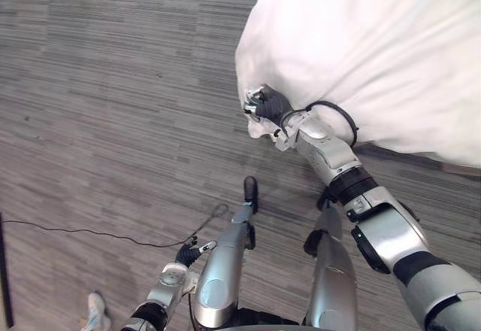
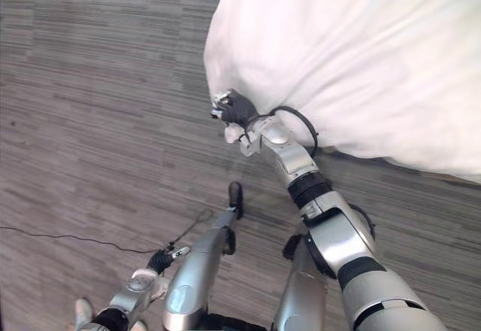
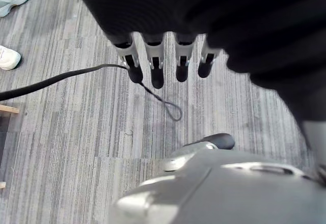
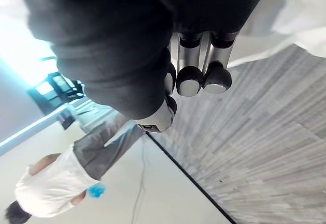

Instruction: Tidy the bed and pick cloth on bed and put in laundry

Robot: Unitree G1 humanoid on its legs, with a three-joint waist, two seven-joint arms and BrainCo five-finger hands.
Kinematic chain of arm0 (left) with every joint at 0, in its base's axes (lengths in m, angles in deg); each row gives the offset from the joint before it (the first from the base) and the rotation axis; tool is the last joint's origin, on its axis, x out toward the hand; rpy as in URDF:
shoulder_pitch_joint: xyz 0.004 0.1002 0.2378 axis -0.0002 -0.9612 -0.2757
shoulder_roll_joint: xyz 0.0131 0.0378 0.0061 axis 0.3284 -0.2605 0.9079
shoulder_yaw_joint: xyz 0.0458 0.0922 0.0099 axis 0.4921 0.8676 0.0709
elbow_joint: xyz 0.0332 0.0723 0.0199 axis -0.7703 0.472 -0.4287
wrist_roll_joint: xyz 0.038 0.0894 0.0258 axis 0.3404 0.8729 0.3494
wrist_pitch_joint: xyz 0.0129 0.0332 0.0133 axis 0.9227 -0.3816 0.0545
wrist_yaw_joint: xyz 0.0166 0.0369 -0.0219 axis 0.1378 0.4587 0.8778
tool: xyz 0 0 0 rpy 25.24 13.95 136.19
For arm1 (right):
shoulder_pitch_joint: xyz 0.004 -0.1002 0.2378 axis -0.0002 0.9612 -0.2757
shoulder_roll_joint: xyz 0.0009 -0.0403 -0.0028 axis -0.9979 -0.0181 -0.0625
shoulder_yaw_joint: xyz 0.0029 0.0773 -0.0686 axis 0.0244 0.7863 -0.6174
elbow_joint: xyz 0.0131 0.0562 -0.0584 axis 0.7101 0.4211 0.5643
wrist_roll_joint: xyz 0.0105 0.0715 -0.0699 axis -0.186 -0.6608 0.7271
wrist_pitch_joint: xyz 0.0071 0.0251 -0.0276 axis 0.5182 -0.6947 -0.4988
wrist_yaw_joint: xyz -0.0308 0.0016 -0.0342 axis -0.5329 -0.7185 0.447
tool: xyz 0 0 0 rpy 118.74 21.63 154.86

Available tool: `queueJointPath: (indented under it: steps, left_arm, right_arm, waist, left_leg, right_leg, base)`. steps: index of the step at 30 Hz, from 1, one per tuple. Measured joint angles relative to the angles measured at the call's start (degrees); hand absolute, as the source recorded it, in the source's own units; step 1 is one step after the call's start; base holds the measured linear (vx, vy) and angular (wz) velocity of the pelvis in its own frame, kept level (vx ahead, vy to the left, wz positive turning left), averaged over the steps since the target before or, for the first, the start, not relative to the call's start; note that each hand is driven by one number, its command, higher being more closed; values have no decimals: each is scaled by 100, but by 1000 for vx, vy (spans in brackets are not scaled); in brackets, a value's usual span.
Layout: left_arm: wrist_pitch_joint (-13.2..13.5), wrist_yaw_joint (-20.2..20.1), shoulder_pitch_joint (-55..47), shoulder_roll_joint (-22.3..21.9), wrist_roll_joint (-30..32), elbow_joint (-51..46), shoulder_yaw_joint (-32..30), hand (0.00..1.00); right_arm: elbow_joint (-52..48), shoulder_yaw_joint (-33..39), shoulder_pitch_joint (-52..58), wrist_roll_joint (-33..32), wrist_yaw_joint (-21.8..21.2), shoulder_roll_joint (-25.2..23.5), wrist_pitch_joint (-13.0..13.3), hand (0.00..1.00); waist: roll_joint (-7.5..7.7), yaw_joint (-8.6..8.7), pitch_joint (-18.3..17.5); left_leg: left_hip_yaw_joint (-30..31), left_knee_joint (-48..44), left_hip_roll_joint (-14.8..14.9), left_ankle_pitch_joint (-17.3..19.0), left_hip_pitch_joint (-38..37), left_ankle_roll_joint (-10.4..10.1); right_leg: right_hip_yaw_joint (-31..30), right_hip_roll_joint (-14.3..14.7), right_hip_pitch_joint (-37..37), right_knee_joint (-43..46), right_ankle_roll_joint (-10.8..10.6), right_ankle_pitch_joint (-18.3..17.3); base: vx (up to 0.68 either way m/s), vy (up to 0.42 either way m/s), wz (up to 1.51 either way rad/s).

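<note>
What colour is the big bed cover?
The bed cover is plain white, clearest in the left eye view.

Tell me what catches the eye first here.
The white bedding fills the upper right of the head views, over grey striped carpet. The right hand is curled on its near corner, while the left hand hangs open, low at the lower left.

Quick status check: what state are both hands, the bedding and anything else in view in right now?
White bedding: bulging, not spread flat, one corner bunched up.
Right hand: fingers curled, apparently clutching that corner.
Left hand: open, fingers straight, empty, low over the floor.
Person: standing nearby.
</note>
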State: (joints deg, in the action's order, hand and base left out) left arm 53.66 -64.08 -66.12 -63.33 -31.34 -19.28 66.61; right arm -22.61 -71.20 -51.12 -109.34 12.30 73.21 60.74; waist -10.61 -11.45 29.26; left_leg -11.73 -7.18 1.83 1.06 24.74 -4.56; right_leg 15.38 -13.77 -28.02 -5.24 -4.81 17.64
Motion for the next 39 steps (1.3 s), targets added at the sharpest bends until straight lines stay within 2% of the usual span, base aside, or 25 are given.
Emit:
queueJointPath:
  steps: [1, 2, 3, 4, 5, 6, 7, 8, 9, 11, 12, 13, 15, 18, 22, 25, 28, 30, 31, 33, 37, 39]
  left_arm:
    - [176, -6, -125, 1, 75, -36, -69, 0]
    - [289, -25, -341, -3, 132, -102, -243, 0]
    - [326, -30, -406, -3, 165, -122, -309, 0]
    - [348, -46, -565, 2, 308, -215, -480, 0]
    - [345, -54, -612, 17, 364, -260, -546, 0]
    - [265, -157, -678, 44, 623, -350, -636, 0]
    - [227, -180, -696, 66, 713, -378, -635, 0]
    - [184, -259, -731, 135, 859, -398, -648, 0]
    - [162, -273, -738, 183, 898, -400, -655, 0]
    - [28, -284, -759, 325, 976, -301, -664, 0]
    - [9, -273, -790, 346, 984, -227, -663, 0]
    - [-4, -247, -834, 380, 1044, -47, -661, 0]
    - [-3, -231, -895, 401, 1151, 205, -660, 0]
    - [-3, -222, -1003, 307, 1277, 318, -658, 0]
    - [-14, -224, -996, 152, 1309, 348, -664, 0]
    - [-37, -232, -997, 138, 1307, 447, -668, 0]
    - [-33, -229, -870, 160, 1291, 423, -680, 0]
    - [-34, -230, -667, 185, 1161, 341, -686, 0]
    - [-34, -230, -628, 186, 1124, 303, -687, 0]
    - [4, -227, -506, 131, 935, 180, -676, 0]
    - [40, -84, -500, 64, 839, 184, -530, 0]
    - [119, -4, -499, 84, 835, 207, -441, 0]
  right_arm:
    - [158, 186, 277, 218, -233, 183, -94, 100]
    - [87, 459, 742, 378, -453, 309, -121, 100]
    - [45, 561, 970, 407, -532, 385, -121, 100]
    - [-241, 754, 1642, 430, -691, 508, -122, 100]
    - [-516, 797, 1952, 429, -741, 544, -112, 100]
    - [-1280, 812, 2820, 429, -837, 567, 9, 100]
    - [-1537, 765, 3100, 431, -857, 531, 69, 100]
    - [-2027, 563, 3648, 429, -869, 394, 186, 100]
    - [-2249, 444, 3885, 426, -867, 309, 248, 100]
    - [-3166, -80, 4770, 413, -854, -73, 562, 100]
    - [-3358, -183, 4934, 411, -855, -174, 608, 100]
    - [-3765, -384, 5191, 394, -864, -392, 767, 100]
    - [-4388, -504, 5266, 315, -862, -645, 967, 100]
    - [-4936, -384, 4833, -57, -777, -769, 1061, 100]
    - [-5295, 131, 4206, -156, -366, -789, 1015, 100]
    - [-5088, 515, 3517, -141, 87, -779, 769, 100]
    - [-4466, 889, 2623, -134, 429, -773, 693, 100]
    - [-3635, 1303, 1587, -145, 613, -649, 727, 100]
    - [-3456, 1350, 1347, -153, 644, -562, 740, 100]
    - [-2940, 1356, 671, -286, 730, -89, 790, 100]
    - [-1834, 1855, 628, -627, 907, 454, 811, 100]
    - [-1814, 2051, 716, -731, 856, 521, 912, 100]
  waist:
    - [4, 90, 2]
    - [22, 290, 15]
    - [34, 359, 23]
    - [101, 535, 66]
    - [133, 596, 84]
    - [203, 759, 72]
    - [247, 811, 37]
    - [407, 852, -132]
    - [493, 875, -221]
    - [859, 913, -618]
    - [950, 913, -763]
    - [1109, 915, -1068]
    - [1260, 916, -1490]
    - [1200, 901, -1897]
    - [969, 914, -1970]
    - [919, 907, -1930]
    - [896, 885, -1626]
    - [859, 854, -1088]
    - [832, 841, -939]
    - [627, 827, -447]
    - [320, 842, -201]
    - [310, 893, -196]
  left_leg:
    - [-9, -125, -36, 87, -67, 30]
    - [1, -244, -50, 191, -192, 64]
    - [-1, -276, -53, 227, -280, 66]
    - [4, -303, -52, 306, -553, 73]
    - [13, -299, -48, 331, -673, 71]
    - [72, -290, -28, 382, -963, 54]
    - [94, -280, -21, 407, -1048, 38]
    - [86, -254, 5, 447, -1163, 6]
    - [81, -227, 42, 453, -1218, -4]
    - [96, -42, 183, 474, -1577, -86]
    - [94, 1, 222, 482, -1651, -114]
    - [75, 100, 310, 501, -1850, -171]
    - [-58, 238, 473, 525, -2200, -243]
    - [-215, 366, 573, 565, -2599, -321]
    - [-335, 501, 583, 565, -2828, -321]
    - [-341, 463, 570, 560, -2772, -316]
    - [-379, 353, 537, 528, -2561, -287]
    - [-465, 155, 496, 495, -2220, -250]
    - [-494, 86, 491, 494, -2123, -248]
    - [-507, -172, 498, 496, -1694, -247]
    - [-490, -361, 617, 514, -1302, -287]
    - [-518, -376, 642, 548, -1330, -318]
  right_leg:
    - [-30, -44, 110, 0, -25, -12]
    - [-21, -70, 308, 1, -81, -37]
    - [-22, -76, 399, 1, -95, -47]
    - [-4, -77, 688, 1, -144, -88]
    - [12, -73, 808, 1, -162, -104]
    - [87, -56, 1114, -1, -209, -169]
    - [126, -53, 1199, -3, -223, -212]
    - [155, -36, 1279, -9, -271, -318]
    - [159, -13, 1326, -13, -298, -417]
    - [221, 128, 1621, -45, -247, -603]
    - [231, 171, 1675, -45, -229, -629]
    - [256, 271, 1824, -46, -196, -715]
    - [252, 421, 2067, -46, -154, -808]
    - [131, 565, 2294, -46, -117, -782]
    - [82, 582, 2408, -45, -107, -770]
    - [20, 573, 2344, -45, -68, -698]
    - [-45, 551, 2134, -43, -22, -539]
    - [-140, 482, 1850, -6, 15, -405]
    - [-180, 473, 1766, -4, 12, -368]
    - [-300, 463, 1424, 2, 8, -284]
    - [-353, 610, 1086, 3, 18, -268]
    - [-398, 637, 1093, 3, 18, -271]
  base:
    - [-2, 107, -10]
    - [14, 95, -9]
    - [50, 77, -10]
    - [58, 38, -12]
    - [82, 35, -11]
    - [80, 18, -3]
    - [75, 12, -7]
    - [83, -15, -8]
    - [97, -44, -9]
    - [115, -65, -4]
    - [147, -79, -8]
    - [96, -49, -10]
    - [185, -72, -19]
    - [180, -40, -30]
    - [46, 3, -15]
    - [-15, 11, -6]
    - [-85, -7, -8]
    - [-192, -26, -10]
    - [-172, -41, -12]
    - [-125, -49, -9]
    - [-26, -66, -9]
    - [25, 9, -12]
